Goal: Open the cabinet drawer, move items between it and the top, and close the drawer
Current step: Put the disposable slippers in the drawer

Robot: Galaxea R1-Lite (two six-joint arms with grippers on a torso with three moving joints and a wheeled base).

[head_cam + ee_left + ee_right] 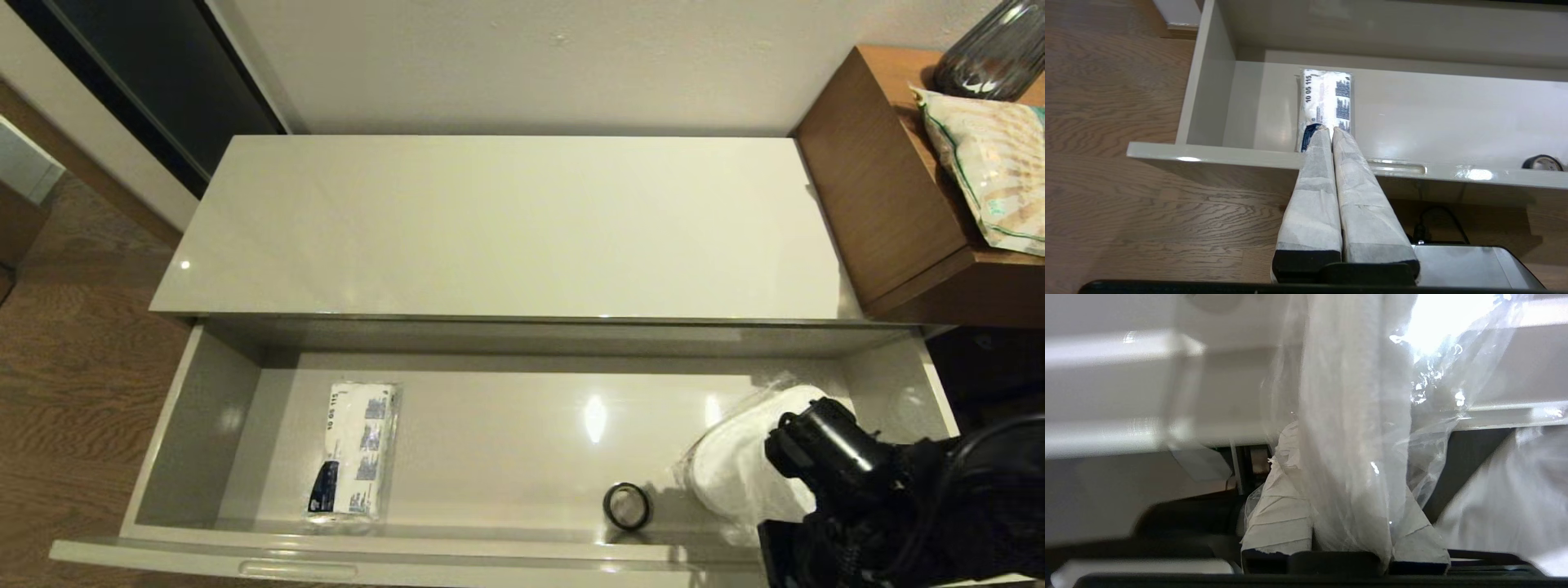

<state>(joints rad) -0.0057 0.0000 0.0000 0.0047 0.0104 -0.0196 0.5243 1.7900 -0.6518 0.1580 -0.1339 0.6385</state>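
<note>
**Drawer pulled out, right arm has the slippers**

Nearest the front panel of the cabinet drawer (pixel 188 425), the right end effector (pixel 1349 522) is pinching the bagged slippers (pixel 739 465) at the drawer's right end. A small black ring (pixel 627 505) sits on the drawer floor just beside them. The tissue pack (pixel 355 461) lies toward the left end, against the front edge. The left end effector (pixel 1331 132) hangs in front of the drawer, fingers pressed together. Behind that is the glossy top (pixel 506 229).
</note>
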